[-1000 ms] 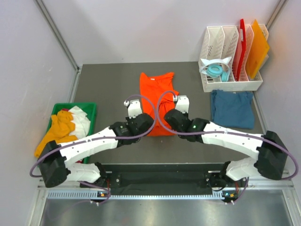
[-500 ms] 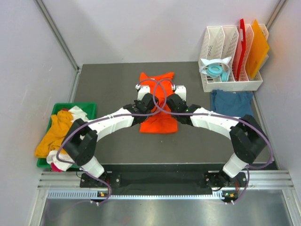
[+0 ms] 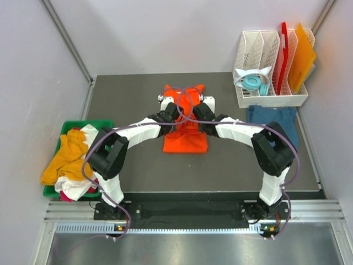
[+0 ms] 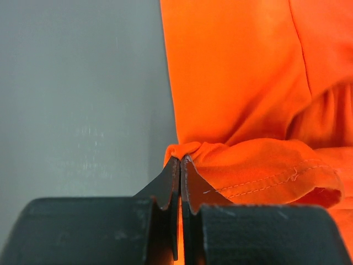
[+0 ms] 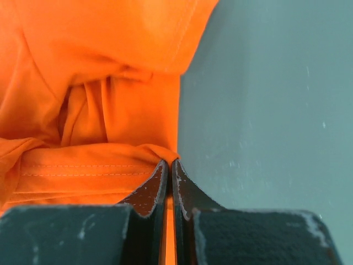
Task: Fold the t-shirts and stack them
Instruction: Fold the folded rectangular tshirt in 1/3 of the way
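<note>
In the middle of the overhead view, the bright orange t-shirt point(image 3: 186, 142) is lying on the dark grey table point(image 3: 127, 99). Its lower part is resting flat, with a straight bottom edge. Its upper part is bunching up between the two arms.

The left gripper point(image 3: 165, 101) is reaching in from the left of the frame. The right gripper point(image 3: 206, 102) is reaching in from the right, and both are sitting at the shirt's upper half.

In the left wrist view, the left gripper point(image 4: 180, 161) is pinching a puckered fold of the bright orange t-shirt point(image 4: 237, 83), right at the cloth's left edge. Its jaws are pressing together on the fabric, and a stitched hem is curling to the right of the tips.

In the right wrist view, the right gripper point(image 5: 168, 163) is clamping the right edge of the bright orange t-shirt point(image 5: 105, 66) in the same way. Its jaws are closing tightly on a small gather, with a stitched hem running off to the left.

At the right of the overhead view, the dark teal-blue t-shirt point(image 3: 288, 118) is lying flat, just below the white rack point(image 3: 248, 49). The rack is holding a red board point(image 3: 283, 49), an orange board point(image 3: 303, 55) and turquoise headphones point(image 3: 253, 83).

At the left edge, the green bin point(image 3: 105, 122) is holding a yellow-orange t-shirt point(image 3: 63, 160) and a white t-shirt point(image 3: 94, 138). Both are spilling over its rim.
</note>
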Robot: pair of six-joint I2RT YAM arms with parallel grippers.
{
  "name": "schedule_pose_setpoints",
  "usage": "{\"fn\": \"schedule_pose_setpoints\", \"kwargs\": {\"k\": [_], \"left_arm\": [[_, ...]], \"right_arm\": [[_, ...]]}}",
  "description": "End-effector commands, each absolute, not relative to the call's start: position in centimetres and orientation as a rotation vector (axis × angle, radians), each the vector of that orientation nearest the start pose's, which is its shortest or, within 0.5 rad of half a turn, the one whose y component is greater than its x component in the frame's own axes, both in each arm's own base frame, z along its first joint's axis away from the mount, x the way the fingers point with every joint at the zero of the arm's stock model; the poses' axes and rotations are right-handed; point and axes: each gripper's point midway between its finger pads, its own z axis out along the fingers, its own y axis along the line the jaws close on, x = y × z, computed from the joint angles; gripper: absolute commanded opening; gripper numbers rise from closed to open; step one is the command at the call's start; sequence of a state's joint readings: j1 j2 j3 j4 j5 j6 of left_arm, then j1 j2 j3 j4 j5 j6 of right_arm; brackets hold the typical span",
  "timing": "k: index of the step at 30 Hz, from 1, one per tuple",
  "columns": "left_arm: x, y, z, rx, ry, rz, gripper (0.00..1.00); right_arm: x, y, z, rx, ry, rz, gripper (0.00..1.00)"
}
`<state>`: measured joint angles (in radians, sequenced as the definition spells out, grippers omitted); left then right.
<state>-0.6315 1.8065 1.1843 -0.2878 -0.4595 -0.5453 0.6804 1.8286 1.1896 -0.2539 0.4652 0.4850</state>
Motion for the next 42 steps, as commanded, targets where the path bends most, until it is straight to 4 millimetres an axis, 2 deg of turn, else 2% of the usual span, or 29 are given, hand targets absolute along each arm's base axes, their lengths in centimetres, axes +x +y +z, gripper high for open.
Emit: {"fn": "schedule_pose_setpoints", "kwargs": {"k": [1,3,5,7,8,9,10,11,12,14,15,17,19,20,21,23,24,25,26,29,31,40,41,42], "left_arm": [[41.4,-21.3,7.2,-0.110,2.310,-0.012,0.00],[41.7,-21.2,6.6,-0.122,2.322,-0.006,0.00],[41.9,-21.0,6.1,-0.128,2.330,-0.003,0.00],[42.0,-21.1,6.2,-0.126,2.331,-0.005,0.00],[42.2,-21.2,6.5,-0.126,2.326,-0.008,0.05],[42.3,-21.2,6.8,-0.133,2.322,-0.010,0.13],[42.4,-21.3,7.3,-0.137,2.316,-0.016,0.25],[42.6,-21.3,8.6,-0.148,2.287,-0.037,0.37],[42.5,-21.3,9.3,-0.151,2.276,-0.048,0.61],[42.3,-21.3,11.4,-0.165,2.242,-0.076,0.72],[42.2,-21.2,11.9,-0.179,2.234,-0.086,0.76],[41.4,-21.2,13.2,-0.184,2.222,-0.122,0.77],[40.6,-21.3,13.6,-0.198,2.222,-0.144,0.76],[39.7,-21.5,13.8,-0.191,2.223,-0.158,0.74],[39.2,-21.8,13.9,-0.199,2.222,-0.178,0.71],[37.3,-22.3,13.2,-0.176,2.238,-0.199,0.57],[36.7,-22.8,12.9,-0.171,2.243,-0.218,0.44],[36.2,-23.1,12.6,-0.169,2.245,-0.240,0.31],[35.2,-23.1,11.3,-0.160,2.276,-0.239,0.00],[33.5,-23.6,8.9,-0.178,2.346,-0.273,0.00],[32.9,-23.9,8.2,-0.175,2.358,-0.287,0.00],[31.2,-23.7,5.1,-0.168,2.417,-0.287,0.00],[31.0,-23.7,4.6,-0.167,2.431,-0.283,0.00],[30.9,-23.7,4.3,-0.172,2.438,-0.283,0.00]], "right_arm": [[41.2,23.8,7.2,0.002,2.302,0.028,0.00],[41.4,23.8,6.4,-0.004,2.320,0.017,0.00],[41.6,24.0,6.4,-0.008,2.318,0.014,0.00],[41.9,24.0,6.9,-0.007,2.302,0.019,0.00],[42.0,24.0,7.7,-0.005,2.286,0.029,0.00],[42.2,24.1,8.3,-0.013,2.268,0.037,0.20],[42.3,24.2,9.0,-0.014,2.255,0.051,0.33],[42.5,24.2,10.7,-0.005,2.220,0.070,0.46],[42.4,24.2,11.4,-0.005,2.205,0.077,0.68],[41.9,24.6,13.6,-0.013,2.166,0.111,0.81],[41.4,24.7,14.0,-0.028,2.167,0.111,0.87],[40.2,25.5,15.3,-0.055,2.146,0.145,0.88],[38.7,25.9,14.6,-0.075,2.164,0.162,0.84],[37.6,26.9,14.8,-0.098,2.167,0.197,0.79],[36.7,27.1,13.8,-0.106,2.190,0.214,0.62],[34.9,28.3,12.7,-0.139,2.217,0.254,0.34],[34.1,28.4,11.4,-0.131,2.243,0.261,0.03],[33.7,28.6,10.9,-0.128,2.255,0.269,0.00],[33.0,29.0,9.9,-0.142,2.281,0.281,0.00],[32.4,29.3,8.2,-0.134,2.324,0.304,0.00],[32.4,29.5,7.9,-0.134,2.328,0.310,0.00],[34.3,30.5,6.5,-0.108,2.355,0.307,0.00],[34.5,30.5,5.6,-0.106,2.373,0.294,0.00],[35.1,30.7,5.9,-0.100,2.368,0.292,0.00]]}}
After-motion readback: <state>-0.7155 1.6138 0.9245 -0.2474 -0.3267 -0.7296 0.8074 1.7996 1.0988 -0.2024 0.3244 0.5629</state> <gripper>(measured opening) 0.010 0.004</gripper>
